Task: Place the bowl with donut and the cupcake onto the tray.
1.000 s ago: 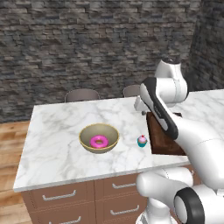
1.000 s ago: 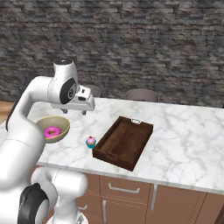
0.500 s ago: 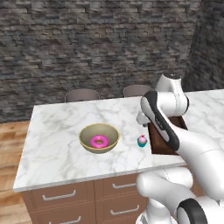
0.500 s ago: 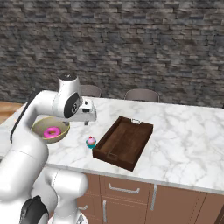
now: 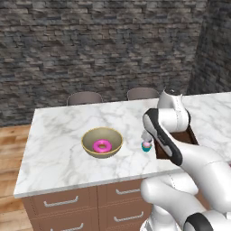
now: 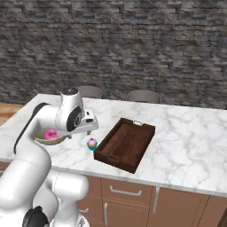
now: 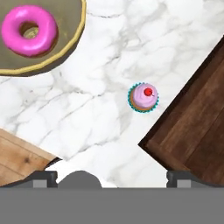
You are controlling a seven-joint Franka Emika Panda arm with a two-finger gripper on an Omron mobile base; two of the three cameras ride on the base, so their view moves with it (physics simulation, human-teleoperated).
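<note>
The bowl (image 5: 102,142) sits on the marble counter (image 5: 58,135), left of the cupcake as the left base view shows it. Inside it lies the donut (image 5: 102,146), flat, near the middle of the bowl floor. Hand view shows the same: donut (image 7: 29,29) inside the bowl (image 7: 65,48), the bowl cut off by the picture's edge.

The cupcake (image 6: 91,143) stands upright on bare counter between the bowl (image 6: 44,140) and the tray (image 6: 126,144), near the tray's near corner but apart from it. In the hand view the cupcake (image 7: 143,97) has a red dot on its pink frosting, a teal wrapper edge showing around it, and nothing touches it. In the left base view the cupcake (image 5: 146,146) shows just beside the arm, partly hidden.

The tray lies flat on the counter, angled, with a small metal handle at its far end; nothing is in it. In the left base view the tray (image 5: 186,137) is mostly behind the arm.

The gripper (image 7: 111,177) hangs above the counter over the cupcake, fingers spread wide, one tip at each side of the hand view's bottom, holding nothing.

Two chair backs (image 6: 142,96) stand behind the counter, with a stone wall (image 6: 133,40) beyond them.
</note>
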